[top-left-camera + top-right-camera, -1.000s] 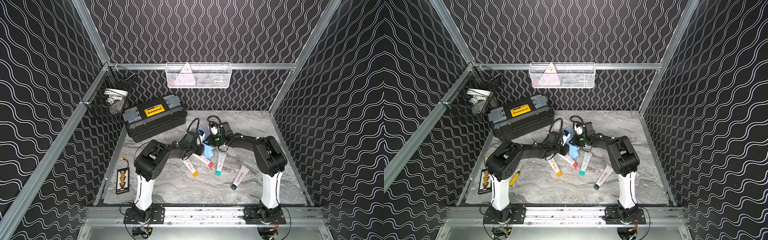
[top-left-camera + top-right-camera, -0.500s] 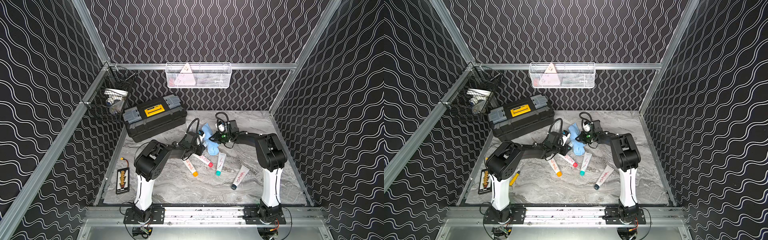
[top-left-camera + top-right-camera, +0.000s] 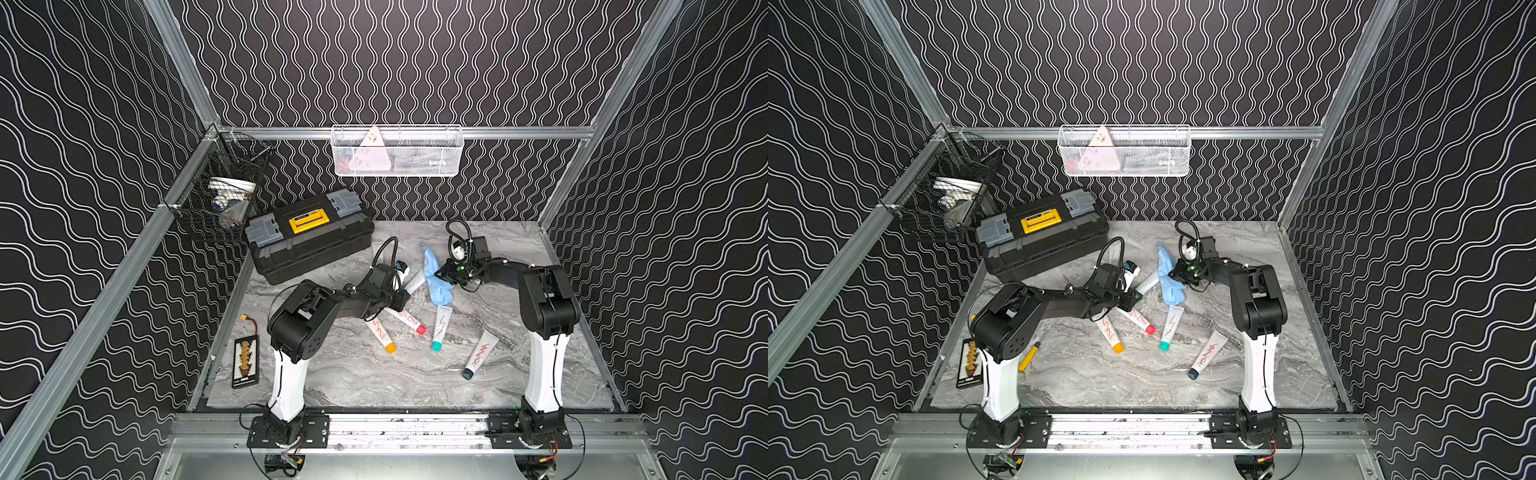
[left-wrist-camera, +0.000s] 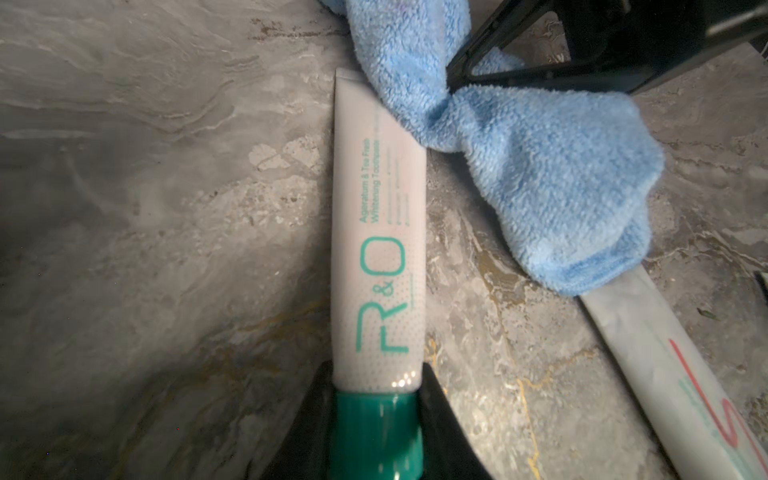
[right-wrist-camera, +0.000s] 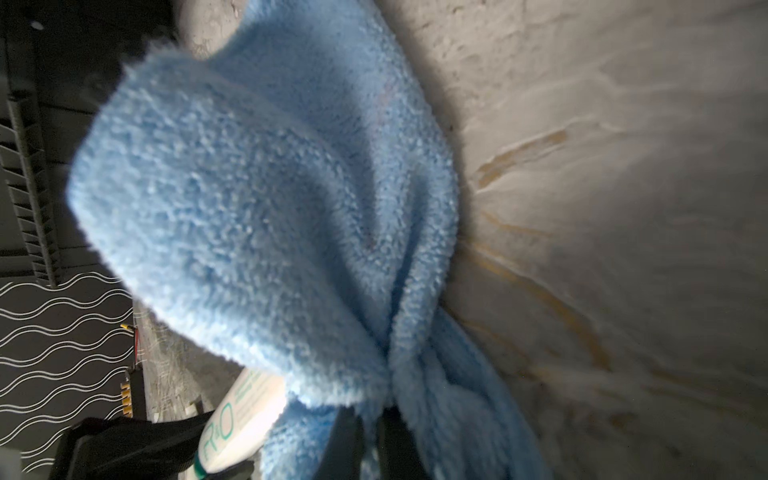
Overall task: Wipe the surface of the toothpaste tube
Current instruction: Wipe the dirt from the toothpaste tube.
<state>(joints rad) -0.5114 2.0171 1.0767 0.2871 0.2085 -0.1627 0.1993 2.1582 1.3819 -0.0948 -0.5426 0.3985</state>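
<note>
Reaching over the grey marbled tabletop, my two arms meet near its middle, just right of the black plastic toolbox with the yellow latch. My right gripper is pressed together on a bunched waist of the fluffy light-blue cloth, which fans out to either side of the pinch. My left gripper pinches the white toothpaste tube at its shoulder, just above the teal cap. The tube lies flat on the marble, pointing away from that gripper towards the cloth. In both top views the tube shows only as a short white strip between the left gripper and the cloth. The left wrist view adds the teal "R&O" lettering, and shows one lobe of the cloth lying over a corner of the tube's crimped far end. It also shows the other lobe covering the end of a second white tube with a red scrawl. The right wrist view is mostly cloth, with only the tube's cap end peeping out below.
</note>
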